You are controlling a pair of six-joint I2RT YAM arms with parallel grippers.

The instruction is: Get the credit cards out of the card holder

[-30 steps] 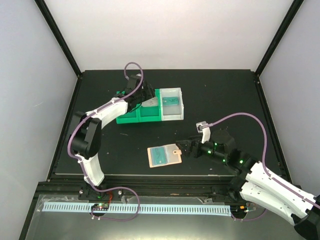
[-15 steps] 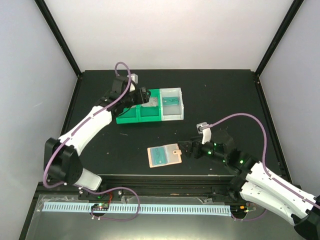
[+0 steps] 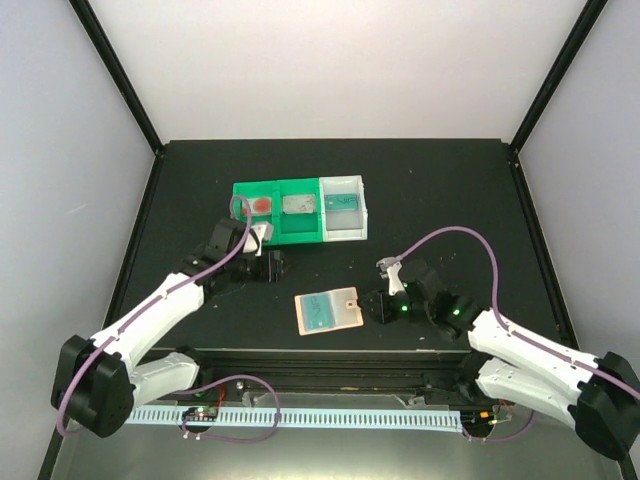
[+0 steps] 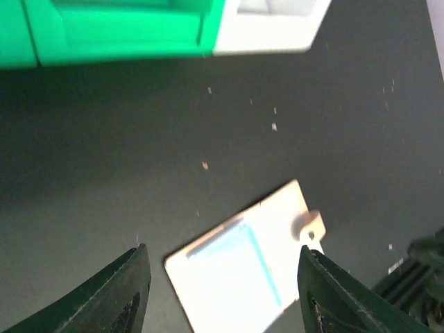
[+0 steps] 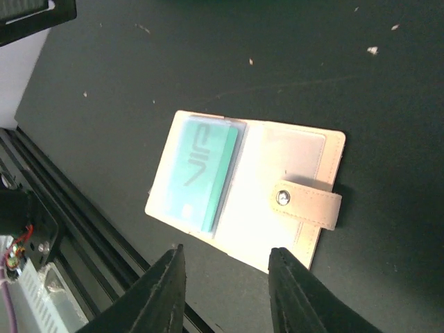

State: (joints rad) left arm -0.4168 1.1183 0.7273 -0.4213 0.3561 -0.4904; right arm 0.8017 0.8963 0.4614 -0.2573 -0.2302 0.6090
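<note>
The tan card holder [image 3: 342,318] lies open and flat on the black table near the front edge. A teal credit card [image 5: 201,173] sits in its left pocket, and its snap tab [image 5: 309,205] points right. My right gripper [image 3: 375,305] is just right of the holder, low over the table, open with nothing between its fingers [image 5: 165,288]. My left gripper [image 3: 268,263] is open and empty, up and to the left of the holder. In the left wrist view the holder [image 4: 243,267] shows blurred between that gripper's fingers [image 4: 128,291]. A further teal card [image 3: 343,203] lies in the tray's white compartment.
A green-and-white three-compartment tray [image 3: 282,236] stands at the back centre, with a grey card [image 3: 300,205] in the middle bin and a red item [image 3: 262,206] in the left one. The table's front rail [image 3: 330,355] runs close below the holder.
My left arm has pulled back from the tray toward the front, now near the holder. The right gripper has edged closer to the holder and narrowed its jaws.
</note>
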